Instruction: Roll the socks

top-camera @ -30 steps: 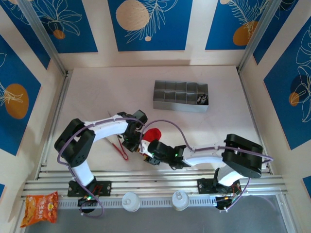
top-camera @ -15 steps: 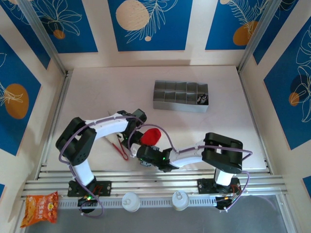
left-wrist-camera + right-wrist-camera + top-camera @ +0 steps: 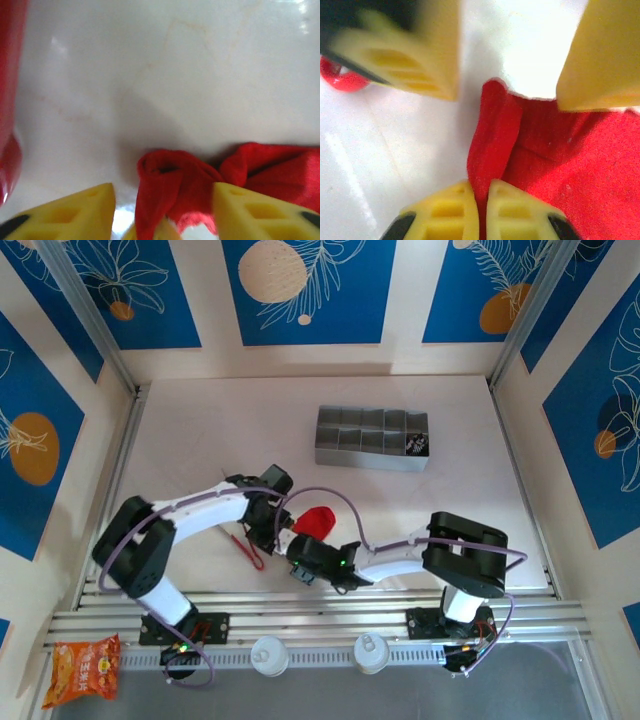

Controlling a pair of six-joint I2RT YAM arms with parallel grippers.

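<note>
At frame bottom, the right gripper (image 3: 481, 202) clamps a fold of the bright red fabric sock (image 3: 555, 150); the left gripper (image 3: 161, 195) (yellow fingers) straddles it, jaws apart.

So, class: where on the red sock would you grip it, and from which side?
Pinch the raised fold at the red sock's edge, coming from the near side: that ridge stands off the table, thin enough for jaws. The right gripper is shut on it there.

The left tool (image 3: 162, 200), fingers parted, straddles a bunched red sock (image 3: 172, 182).
</note>
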